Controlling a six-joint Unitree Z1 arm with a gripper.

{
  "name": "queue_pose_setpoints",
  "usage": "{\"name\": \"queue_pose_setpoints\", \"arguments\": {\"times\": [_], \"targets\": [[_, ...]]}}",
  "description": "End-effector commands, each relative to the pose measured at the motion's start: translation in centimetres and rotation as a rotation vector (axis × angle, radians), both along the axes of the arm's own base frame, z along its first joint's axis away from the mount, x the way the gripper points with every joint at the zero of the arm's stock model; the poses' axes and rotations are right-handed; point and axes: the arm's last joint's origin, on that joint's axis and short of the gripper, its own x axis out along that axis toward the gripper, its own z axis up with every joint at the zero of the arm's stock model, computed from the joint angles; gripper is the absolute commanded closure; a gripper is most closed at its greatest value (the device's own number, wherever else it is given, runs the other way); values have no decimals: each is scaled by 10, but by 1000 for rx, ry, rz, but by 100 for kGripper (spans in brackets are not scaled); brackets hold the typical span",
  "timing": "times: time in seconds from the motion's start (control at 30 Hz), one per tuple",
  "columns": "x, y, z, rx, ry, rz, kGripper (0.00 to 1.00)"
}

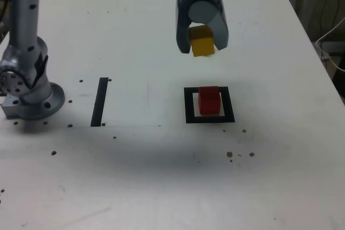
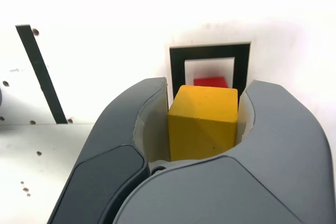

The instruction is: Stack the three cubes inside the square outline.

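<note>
Yellow cube (image 1: 202, 43) sits clamped in the claw (image 1: 202, 40), held clear above the tabletop (image 1: 135, 36) toward its far edge, likely so it can go down on the stack. Nearer, the red cube (image 1: 208, 99) already rests inside the square outline (image 1: 188, 106) as the base; no green cube shows.

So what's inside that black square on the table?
A red cube sits inside the square outline, on its white centre. The hand holds a yellow cube in the air beyond it. The white patch under the red cube is covered.
</note>
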Motion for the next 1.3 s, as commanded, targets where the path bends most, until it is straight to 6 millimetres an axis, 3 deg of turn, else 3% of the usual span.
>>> {"name": "queue_pose_setpoints", "arguments": {"times": [0.0,0.47,0.73,1.27], "targets": [[7,-4,-7,4,30,4,76],[14,-13,-33,-84,125,12,76],[29,-14,-49,-82,142,17,76],[44,-22,-63,-93,158,25,76]]}}
